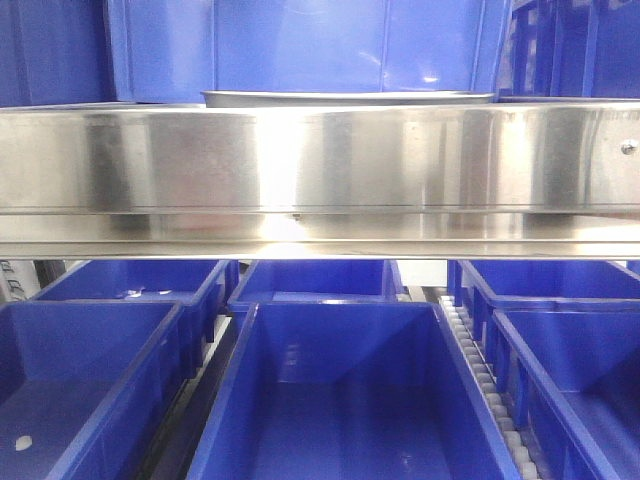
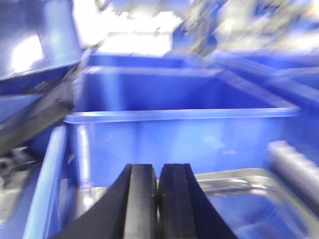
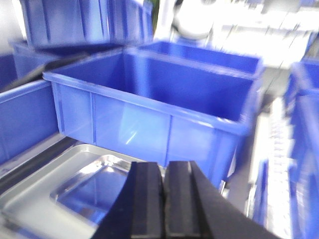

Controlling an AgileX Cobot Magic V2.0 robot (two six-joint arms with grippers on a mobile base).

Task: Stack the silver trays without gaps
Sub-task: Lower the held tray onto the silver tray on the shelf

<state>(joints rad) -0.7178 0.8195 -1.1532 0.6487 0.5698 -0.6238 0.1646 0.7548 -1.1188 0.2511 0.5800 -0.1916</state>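
A silver tray (image 1: 345,98) lies on top of the shelf, and only its rim shows above the rail in the front view. I cannot tell whether it is one tray or a stack. My left gripper (image 2: 158,168) is shut, with its pads together over the tray's (image 2: 249,180) left end. This view is blurred. My right gripper (image 3: 164,167) is shut over the right end of the tray (image 3: 75,184), whose shiny basin lies to its left. The fingertips hide the rim beneath them, so I cannot tell whether they touch it. Neither arm shows in the front view.
The long brushed-steel shelf rail (image 1: 320,170) crosses the front view. Blue bins (image 1: 345,400) stand below it and more (image 1: 300,45) behind the tray on the shelf. A blue bin (image 2: 179,124) stands right behind the tray, also seen from the right (image 3: 149,104). A roller track (image 1: 480,370) runs between the lower bins.
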